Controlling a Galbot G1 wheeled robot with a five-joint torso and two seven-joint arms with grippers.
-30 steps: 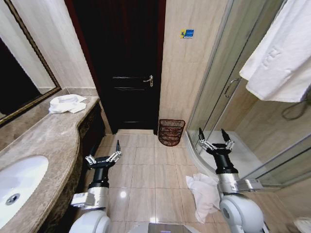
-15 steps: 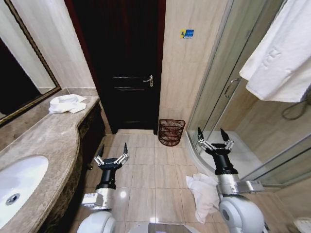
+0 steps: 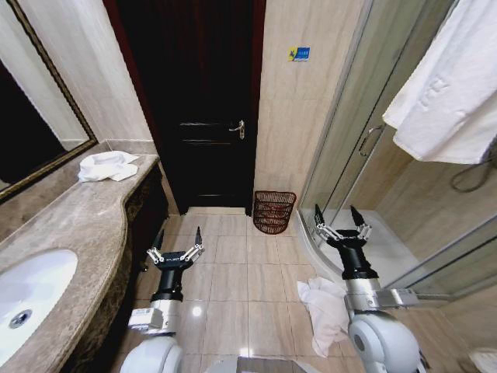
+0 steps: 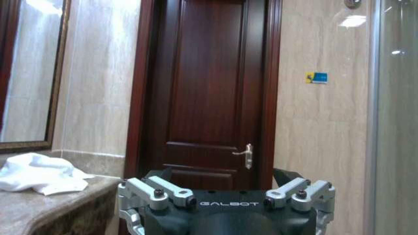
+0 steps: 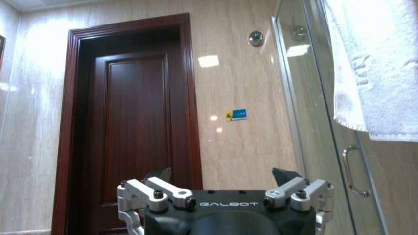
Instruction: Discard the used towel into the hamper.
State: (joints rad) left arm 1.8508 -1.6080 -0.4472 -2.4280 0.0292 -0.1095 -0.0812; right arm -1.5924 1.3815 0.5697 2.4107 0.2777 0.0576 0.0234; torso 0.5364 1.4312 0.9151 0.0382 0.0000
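Head view, left pincer (image 3: 178, 240) shifted slightly rightward

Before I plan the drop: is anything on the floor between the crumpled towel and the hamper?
Nothing visible. Bare tiles run from the towel, by the right hand, to the hamper beside the door.

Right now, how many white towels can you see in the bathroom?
3: one crumpled on the floor beside the right arm, one on the counter by the mirror, one hanging over the shower glass. More may be hidden.
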